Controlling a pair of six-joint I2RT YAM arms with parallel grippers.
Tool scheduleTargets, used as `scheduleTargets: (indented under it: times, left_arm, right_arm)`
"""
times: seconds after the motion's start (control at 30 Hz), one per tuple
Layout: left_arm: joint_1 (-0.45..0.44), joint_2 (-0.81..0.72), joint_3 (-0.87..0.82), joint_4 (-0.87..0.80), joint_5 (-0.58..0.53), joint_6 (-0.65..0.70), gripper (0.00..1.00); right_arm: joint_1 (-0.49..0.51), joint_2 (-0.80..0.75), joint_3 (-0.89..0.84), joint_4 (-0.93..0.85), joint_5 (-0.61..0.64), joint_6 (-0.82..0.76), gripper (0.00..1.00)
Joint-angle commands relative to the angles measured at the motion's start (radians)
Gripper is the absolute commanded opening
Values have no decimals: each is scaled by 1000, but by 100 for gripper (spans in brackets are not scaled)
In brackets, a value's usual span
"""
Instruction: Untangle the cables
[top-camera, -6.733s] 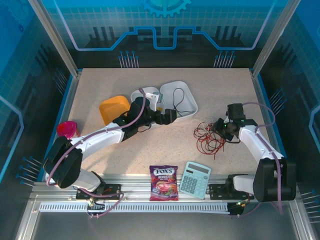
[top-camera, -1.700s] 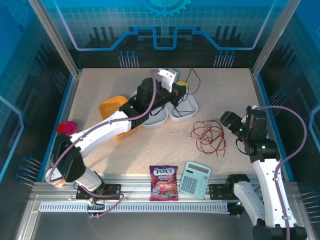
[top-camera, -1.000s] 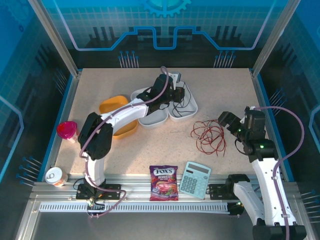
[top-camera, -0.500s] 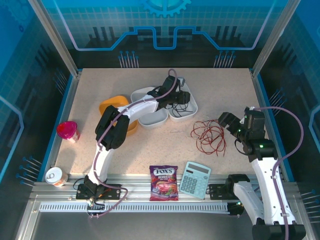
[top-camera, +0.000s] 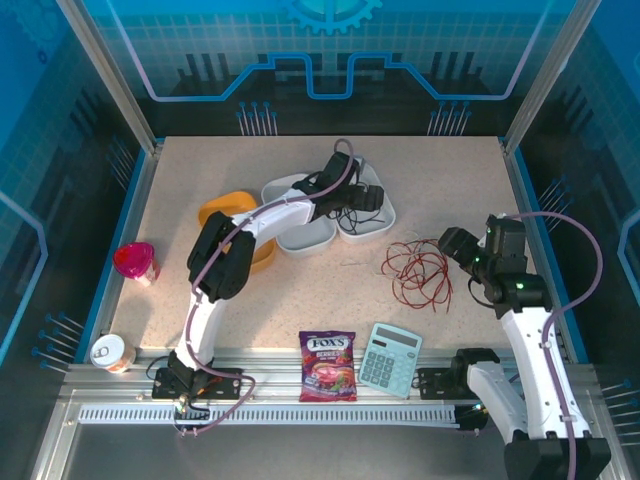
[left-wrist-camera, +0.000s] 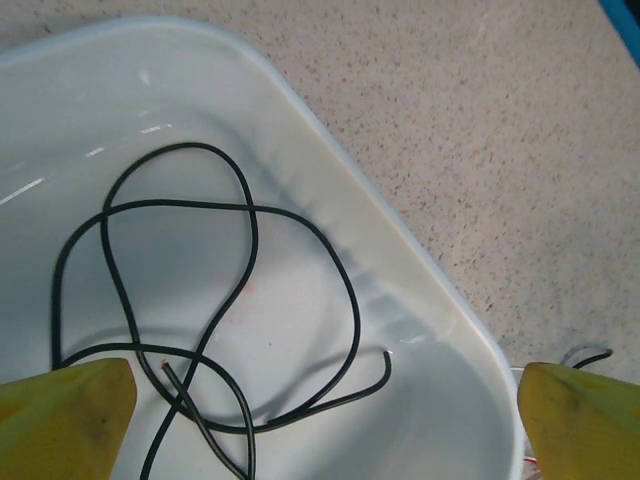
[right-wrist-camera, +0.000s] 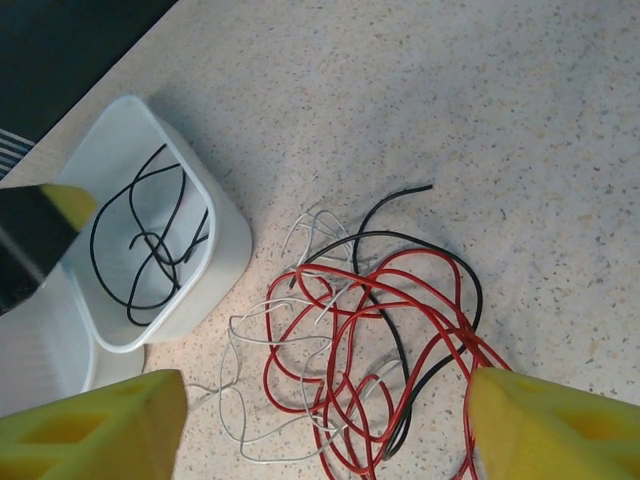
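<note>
— Left gripper?
— Spread wide, holding nothing, above the black cable coiled inside the white tray.
— Right gripper?
— Wide apart too, empty, over the red, black and whitish tangle on the speckled table, just beside the tray.

Your left arm stretches far forward, left hand spread wide; your right arm bends, right hand likewise spread.

We have white arms with black joints; purple-grey hoses trail behind the left pincer and right pincer, both yellow-fingered.
</note>
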Motion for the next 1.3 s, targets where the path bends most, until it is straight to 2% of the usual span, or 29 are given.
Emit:
scheduleTargets:
  times: [0.0, 0.13, 0.37, 0.67, 0.77, 0.93, 1.27]
  left_arm:
    - [0, -127, -43, -4, -23, 22, 99]
    - [-11, -227, -138, 35, -34, 23, 99]
    - [-37, -420, -361, 144, -34, 23, 99]
    - [-42, -602, -628, 347, 55, -49, 99]
    - [-46, -635, -665, 355, 46, -43, 99]
    - [-46, -666, -700, 371, 22, -35, 99]
    - [-45, -647, -702, 390, 27, -52, 99]
  right_arm:
    - [-25, 10, -7, -32, 63, 22, 69]
    - [-59, 32, -20, -43, 88, 18, 64]
    - [-109, 195, -4, -41, 26, -88, 57]
    - [-127, 459, 60, 7, 42, -161, 55]
    - [-126, 538, 85, 21, -8, -189, 55]
    - [-78, 646, 146, 22, -71, -226, 53]
    - [73, 732, 197, -48, -5, -260, 50]
